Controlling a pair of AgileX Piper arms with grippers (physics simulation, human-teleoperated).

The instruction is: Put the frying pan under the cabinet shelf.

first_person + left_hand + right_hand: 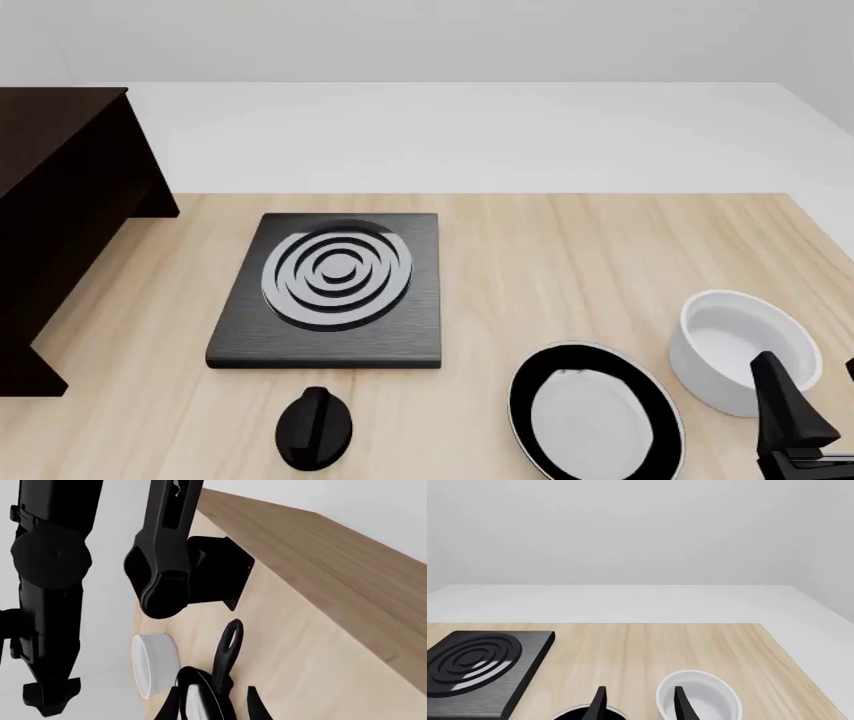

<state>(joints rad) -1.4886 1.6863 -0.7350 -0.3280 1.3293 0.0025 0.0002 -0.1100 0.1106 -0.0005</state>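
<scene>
Frying pan (595, 412) flat on the light wooden worktop (561, 270) toward the near right, grey base up, its nearest part cut off by the bottom edge of the front view. Just to its right, a white bowl (742, 350), upright, close beside the pan's rim — cannot tell whether touching. Left of the pan, a small black knob (315, 428) standing apart on the wood. Farther back, near the middle, a black stove plate (334, 288) with grey rings, lying flat. At the far left, the dark cabinet shelf (60, 215), top board over a side panel, well apart from the pan.

Right claw (638, 704) above the near right corner, fingers spread with nothing between them; through the gap, worktop, with the bowl's rim behind one finger and the pan's edge beside the other. In the front view, only one black finger of it visible, just right of the pan and in front of the bowl.

Left claw (213, 707) — only the fingertips visible at the edge of the left wrist view, parted and bare. Beyond them in that view, the pan with its handle (227, 647) and the bowl.
</scene>
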